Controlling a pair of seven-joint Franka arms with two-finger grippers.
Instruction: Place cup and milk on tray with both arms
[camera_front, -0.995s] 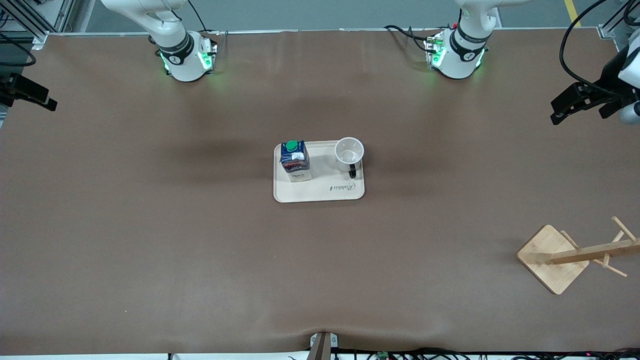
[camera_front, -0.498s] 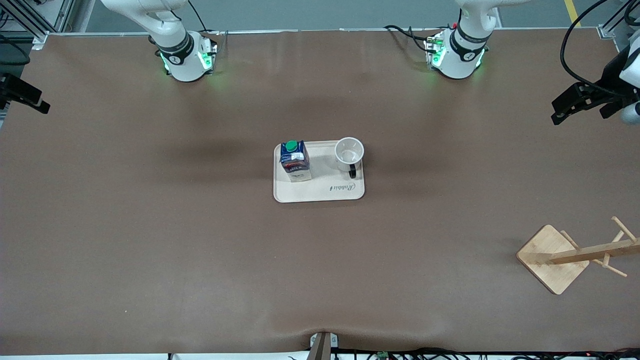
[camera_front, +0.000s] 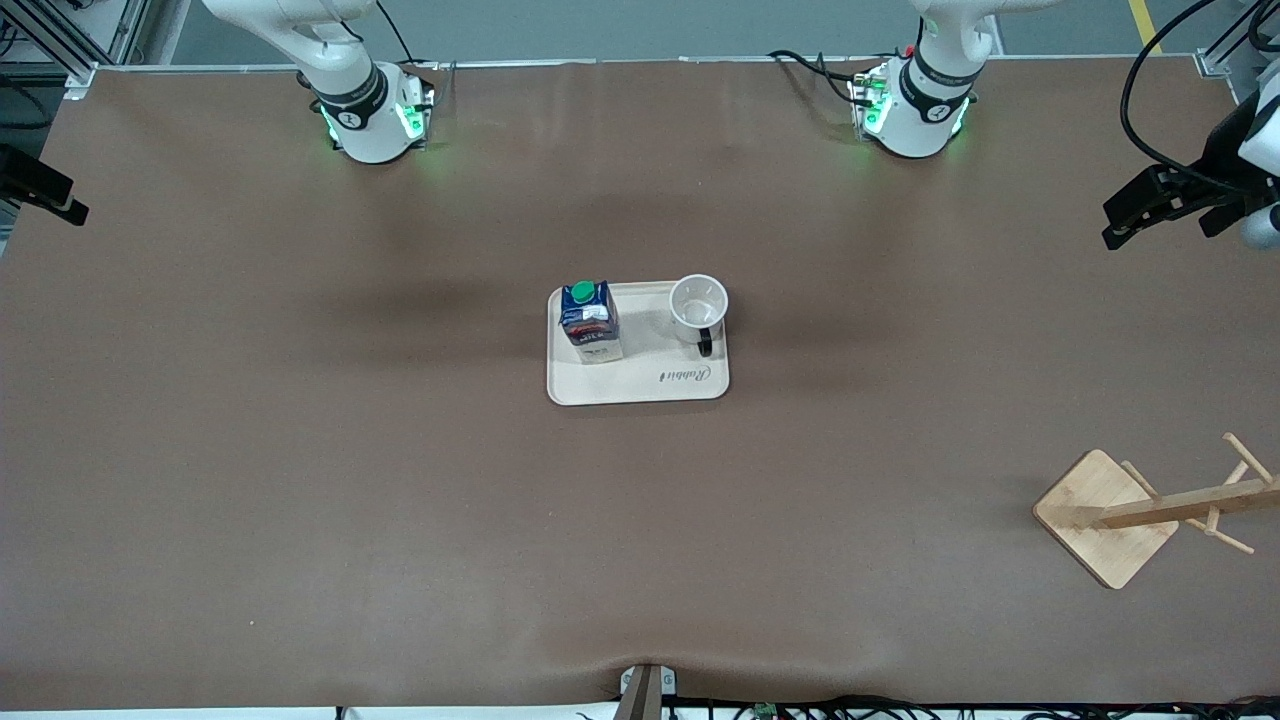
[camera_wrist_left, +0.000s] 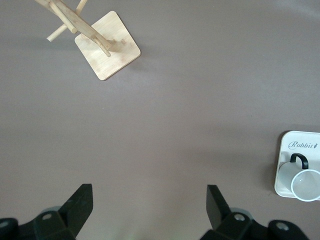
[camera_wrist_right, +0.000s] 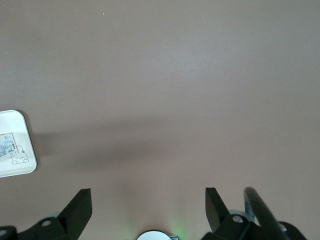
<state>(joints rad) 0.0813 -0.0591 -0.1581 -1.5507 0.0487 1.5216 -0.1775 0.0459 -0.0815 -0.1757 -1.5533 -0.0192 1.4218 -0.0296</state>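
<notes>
**Both items on tray, arms drawn back**

Right tool (camera_front: 40, 187) has slid farther off toward its end of the tabletop (camera_front: 300, 450) since a second ago; left tool (camera_front: 1150, 210) has barely shifted. Both hang over the tabletop's ends, fingers spread wide, gripping nothing.

Milk (camera_front: 589, 320) and cup (camera_front: 698, 310) stand upright on the tray (camera_front: 640, 385), milk toward the right arm's end, cup toward the left's. Script on the tray reads "Rabbit"; the carton's label is too small to read. Brown matte tabletop; a wooden rack (camera_front: 1140, 510) sits near the left arm's end.
</notes>
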